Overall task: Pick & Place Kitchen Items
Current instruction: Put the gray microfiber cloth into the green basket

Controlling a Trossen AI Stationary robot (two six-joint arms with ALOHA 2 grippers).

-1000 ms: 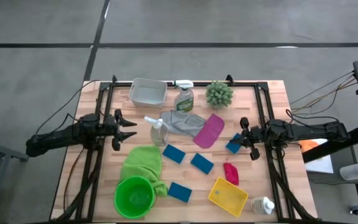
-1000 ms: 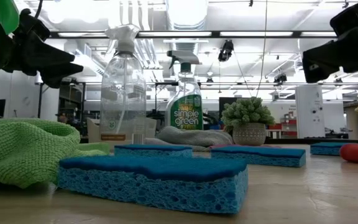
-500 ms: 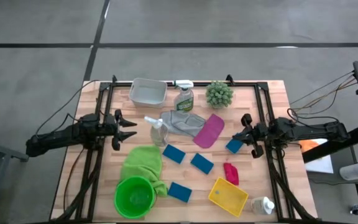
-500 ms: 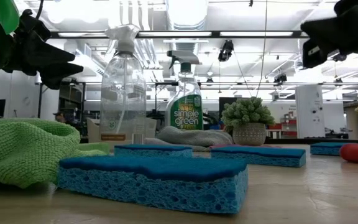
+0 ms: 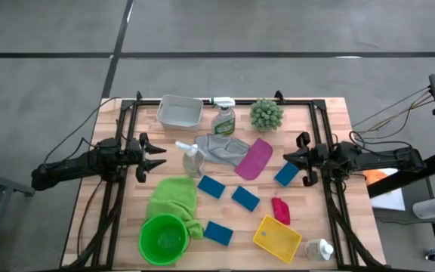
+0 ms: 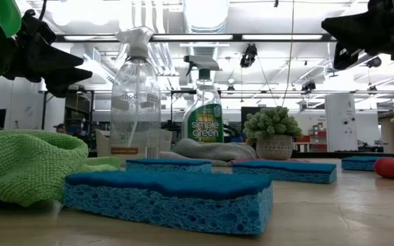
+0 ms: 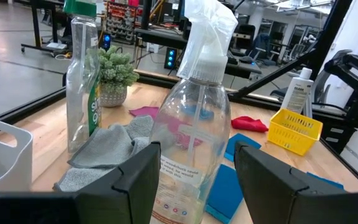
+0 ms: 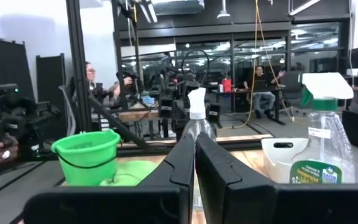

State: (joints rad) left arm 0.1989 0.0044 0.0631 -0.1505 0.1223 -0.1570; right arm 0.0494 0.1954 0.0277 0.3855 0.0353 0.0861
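My left gripper [image 5: 161,157] hovers open and empty over the table's left side. Its fingers point at the clear spray bottle [image 5: 192,160], which stands upright just ahead of them in the left wrist view [image 7: 194,118]. My right gripper [image 5: 285,157] is shut and empty, raised above the table's right side, as the right wrist view [image 8: 195,146] shows. A blue sponge [image 5: 286,173] lies flat on the table just below and beside it. Three more blue sponges [image 5: 211,186] [image 5: 245,198] [image 5: 218,233], a red item [image 5: 280,210], a grey cloth [image 5: 221,147] and a pink cloth [image 5: 254,159] lie mid-table.
A green cloth [image 5: 174,198] lies against a green bucket [image 5: 163,239] at the near left. A yellow basket [image 5: 277,239] and a white bottle [image 5: 319,248] sit at the near right. A whitish-grey bin [image 5: 180,112], a green-labelled spray bottle [image 5: 223,119] and a potted plant [image 5: 266,115] stand along the far edge.
My right gripper has risen from low over the blue sponge at the table's right and shifted a little toward the far edge. The sponge stays flat on the table and shows more fully now.
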